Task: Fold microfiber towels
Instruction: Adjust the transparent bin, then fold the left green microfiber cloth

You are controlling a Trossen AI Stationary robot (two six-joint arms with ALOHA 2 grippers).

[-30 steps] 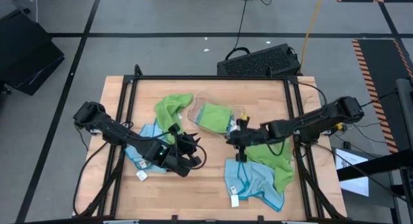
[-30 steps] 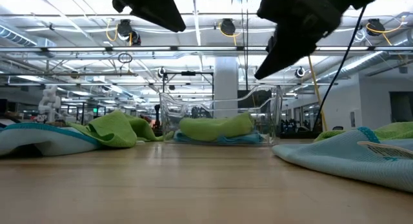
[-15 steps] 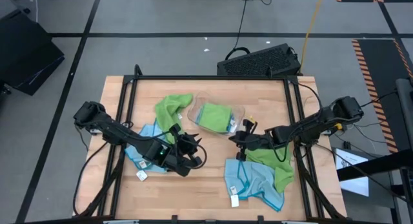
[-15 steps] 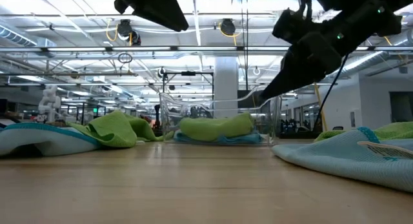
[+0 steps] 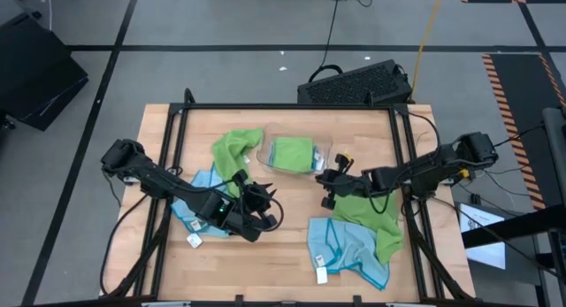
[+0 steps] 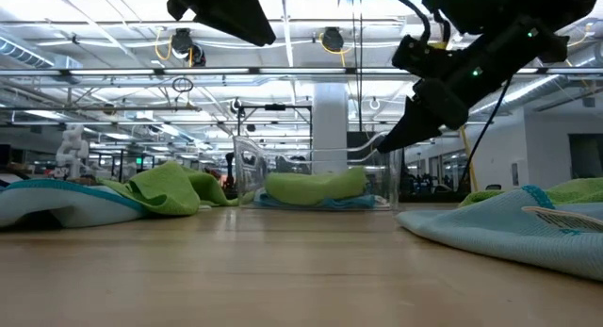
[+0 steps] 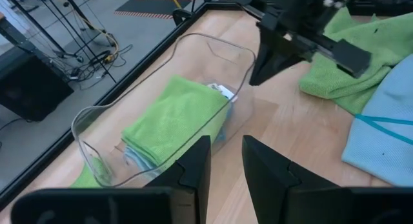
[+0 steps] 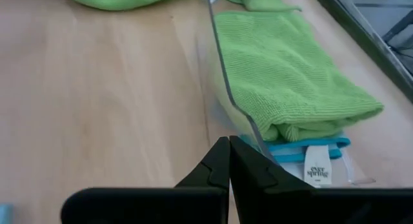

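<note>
A clear plastic tray [image 5: 329, 148] stands at the table's far middle, with a folded lime green towel [image 5: 294, 153] on a folded light blue one [image 8: 303, 148] inside. My right gripper [image 5: 328, 185] is shut, slanting down, its tips at the tray's near right wall. My left gripper [image 5: 262, 211] hovers open above the near left table with nothing between its fingers [image 7: 193, 169]. A crumpled green towel [image 5: 237, 146] and a blue one [image 5: 200, 185] lie at the left. A green towel [image 5: 376, 214] lies on a blue one [image 5: 347, 249] at the near right. My right gripper has its shut fingertips [image 8: 227, 150] against the outside of the tray's clear wall [image 8: 240, 117], close to the near right corner. It comes slanting down from the table's right. The tray rests flat on the table.
White tags [image 5: 322, 275] [image 5: 193, 241] stick out of the blue towels. A black frame [image 5: 283, 106] runs round the table. Bare wood [image 5: 287, 254] lies between the two towel heaps at the near middle.
My right gripper has sunk and tipped downward, and has gone toward the far edge up to the tray's wall. The tray with its folded towels has slid a little toward the far edge and turned slightly.
</note>
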